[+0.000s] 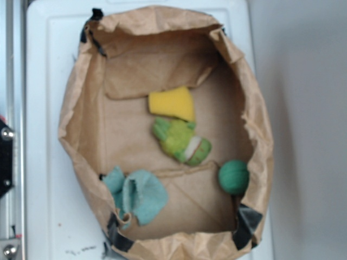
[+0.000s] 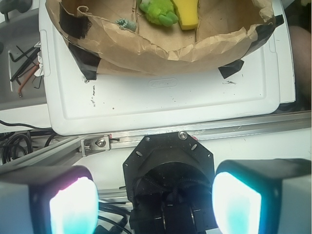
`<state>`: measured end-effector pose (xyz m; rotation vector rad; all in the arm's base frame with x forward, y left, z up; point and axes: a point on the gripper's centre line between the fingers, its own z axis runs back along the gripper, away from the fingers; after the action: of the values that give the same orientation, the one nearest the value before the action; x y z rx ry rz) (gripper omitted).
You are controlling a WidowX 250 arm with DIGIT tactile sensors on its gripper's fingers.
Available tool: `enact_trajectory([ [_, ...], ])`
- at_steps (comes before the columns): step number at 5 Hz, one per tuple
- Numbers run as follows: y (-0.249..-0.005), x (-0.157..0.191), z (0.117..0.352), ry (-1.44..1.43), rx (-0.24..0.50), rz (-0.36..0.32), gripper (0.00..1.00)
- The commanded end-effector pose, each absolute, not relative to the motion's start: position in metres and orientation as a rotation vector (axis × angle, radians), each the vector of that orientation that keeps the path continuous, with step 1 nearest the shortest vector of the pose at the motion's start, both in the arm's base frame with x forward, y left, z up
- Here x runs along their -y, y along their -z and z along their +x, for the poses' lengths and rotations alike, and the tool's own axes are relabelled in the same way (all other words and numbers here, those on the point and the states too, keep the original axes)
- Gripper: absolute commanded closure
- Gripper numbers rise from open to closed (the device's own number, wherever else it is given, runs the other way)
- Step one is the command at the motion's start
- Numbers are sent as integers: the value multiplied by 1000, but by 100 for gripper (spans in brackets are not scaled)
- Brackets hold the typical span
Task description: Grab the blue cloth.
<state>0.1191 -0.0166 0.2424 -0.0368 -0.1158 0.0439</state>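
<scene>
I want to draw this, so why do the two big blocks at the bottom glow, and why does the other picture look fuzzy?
Wrist view: the tool's pads sit very near the lens, blurred and glaring cyan-white. Exterior view: soft all over, so the pale teal-blue frayed cloth and crumpled brown paper bag lack crisp edges.

No readable text, label or number anywhere.

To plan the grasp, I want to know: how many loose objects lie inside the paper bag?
4. The blue cloth lies at the lower left, the green ball at the lower right, the yellow sponge near the centre, and a green plush toy just below it. Folds may hide others.
</scene>
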Motion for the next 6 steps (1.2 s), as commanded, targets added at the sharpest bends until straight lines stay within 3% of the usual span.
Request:
enact_trajectory([
  [1, -242, 17, 119, -44, 116, -37, 0],
  [2, -241, 14, 169, -73, 140, -44, 0],
  [3, -232, 0, 204, -139, 158, -19, 0],
  [5, -187, -37, 246, -438, 133, 20, 0],
  [6, -166, -44, 256, -578, 142, -3, 0],
])
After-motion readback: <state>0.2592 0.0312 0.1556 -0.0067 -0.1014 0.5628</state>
